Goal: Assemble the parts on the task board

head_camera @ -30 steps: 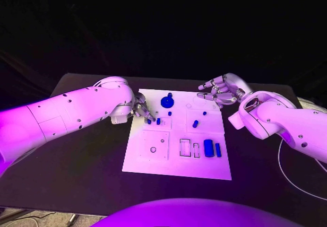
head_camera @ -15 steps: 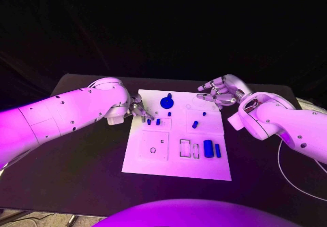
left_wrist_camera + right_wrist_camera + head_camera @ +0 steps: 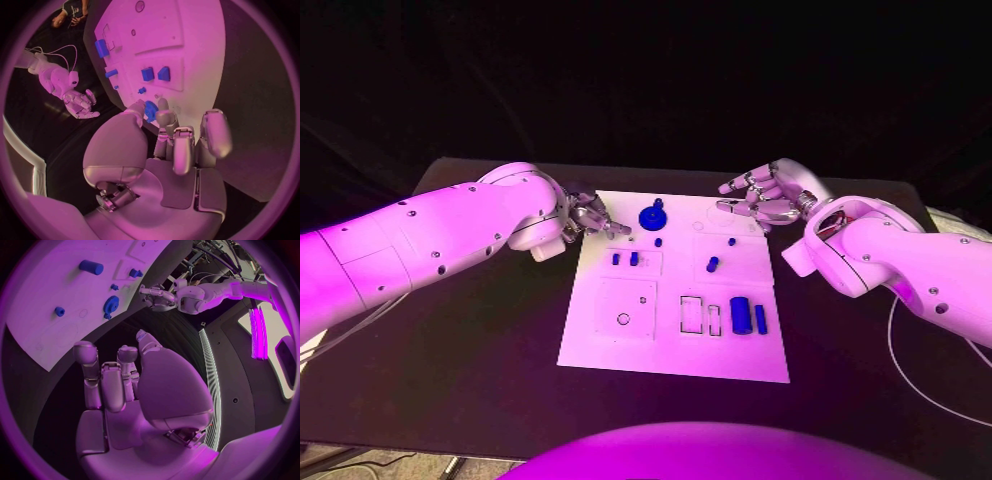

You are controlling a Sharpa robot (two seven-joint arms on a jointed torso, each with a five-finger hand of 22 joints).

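The left hand (image 3: 589, 219) has its fingers (image 3: 210, 134) loosely curled and apart, holding nothing. Over the last second it has drawn back from the two small blue parts (image 3: 625, 258) at the middle-left of the task board (image 3: 675, 350), up toward the board's far-left corner, and it now sits just beside the blue gear (image 3: 653, 214). In the left wrist view the fingertips hang close above that gear, though whether they touch it I cannot tell (the thumb hides the contact).

The two small parts stand upright on the board where the hand left them, so that placement looks finished. The gear seems the likely next piece.

The right hand (image 3: 769, 195) has not moved; it hovers over the board's far-right corner, fingers (image 3: 87, 365) half-curled and empty.

Further out on the board lie a blue cylinder (image 3: 713, 263) near the middle and two long blue blocks (image 3: 749, 315) beside outlined slots, all resting on the white board.
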